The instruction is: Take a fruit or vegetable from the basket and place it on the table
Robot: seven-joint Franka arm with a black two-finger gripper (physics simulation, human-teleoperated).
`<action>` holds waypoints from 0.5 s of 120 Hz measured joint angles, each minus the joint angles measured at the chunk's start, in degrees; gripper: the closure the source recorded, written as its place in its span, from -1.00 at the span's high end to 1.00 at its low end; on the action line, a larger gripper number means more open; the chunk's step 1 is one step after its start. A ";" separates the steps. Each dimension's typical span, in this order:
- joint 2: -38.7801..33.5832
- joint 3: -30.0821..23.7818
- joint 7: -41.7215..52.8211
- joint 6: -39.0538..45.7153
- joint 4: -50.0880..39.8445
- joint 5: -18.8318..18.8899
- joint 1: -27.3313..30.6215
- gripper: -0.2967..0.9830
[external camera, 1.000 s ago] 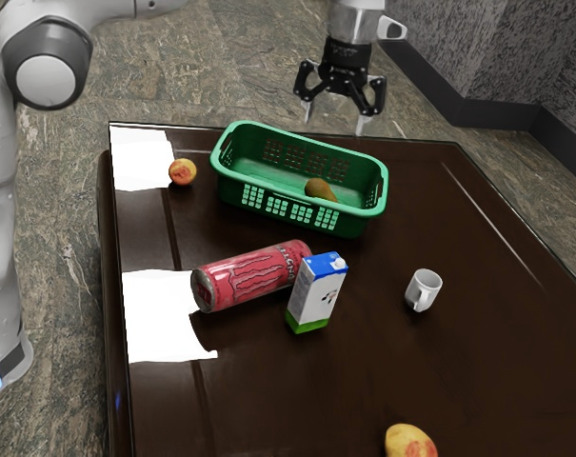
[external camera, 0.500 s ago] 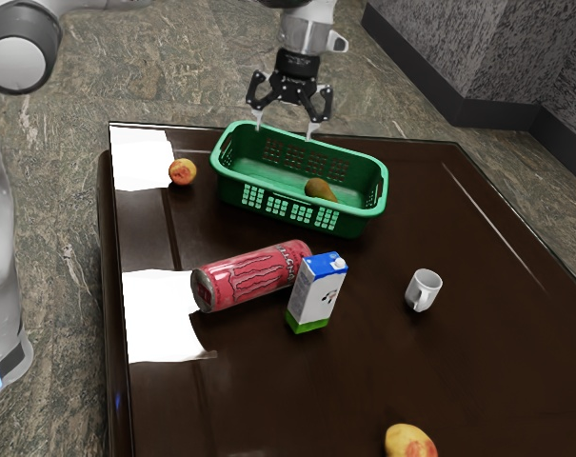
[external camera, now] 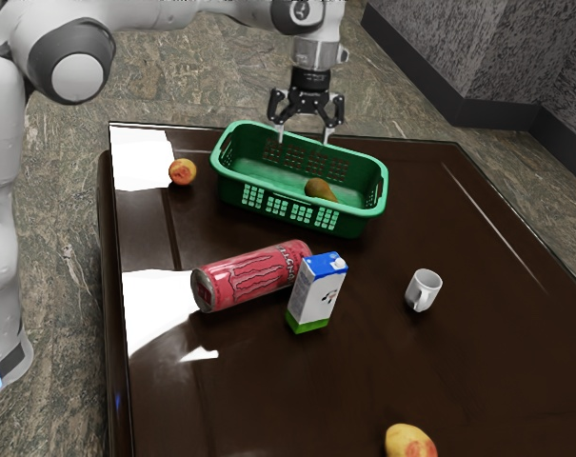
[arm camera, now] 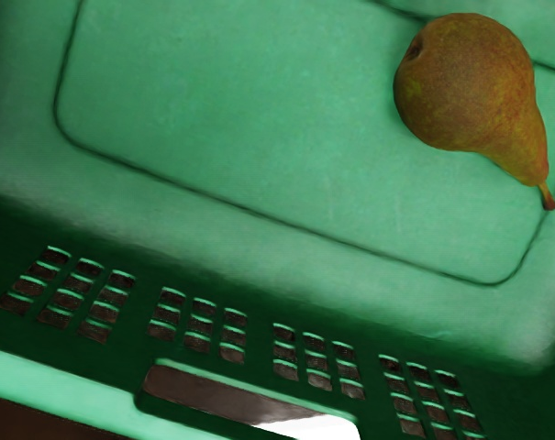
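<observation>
Compared with the preceding exterior view, the gripper (external camera: 303, 140) has shifted toward the exterior view's right, above the basket (external camera: 230, 193), its fingers spread apart; the pear (external camera: 320, 189) lies unmoved inside the basket; wrist view: the pear rests on its side on the green floor, beyond the slotted wall (arm camera: 259, 321).

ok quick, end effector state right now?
End effector: open, fingers apart, holding nothing; it's above the green basket, with the pear lying inside the basket.
</observation>
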 joint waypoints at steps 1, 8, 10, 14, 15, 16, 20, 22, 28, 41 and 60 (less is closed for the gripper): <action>0.19 0.00 -0.09 0.12 0.09 -0.08 0.06 0.54; 1.75 0.00 -0.67 1.03 0.46 -0.75 0.07 0.54; 2.17 0.00 -0.82 1.32 0.52 -0.96 0.01 0.54; 3.03 0.00 -1.03 1.95 0.60 -1.41 -0.02 0.54; 3.24 0.00 -1.07 2.12 0.62 -1.54 0.02 0.54; 3.41 -0.01 -1.11 2.29 0.63 -1.65 0.07 0.54; 4.04 0.02 -1.25 2.94 0.65 -2.08 0.33 0.54; 4.35 0.01 -1.30 3.23 0.64 -2.26 0.65 0.54; 5.02 0.02 -1.35 3.95 0.64 -2.69 1.99 0.54; 6.34 0.01 -1.20 4.97 0.55 -3.25 5.60 0.54; 11.42 -1.40 -0.25 6.42 3.26 -4.18 8.10 0.54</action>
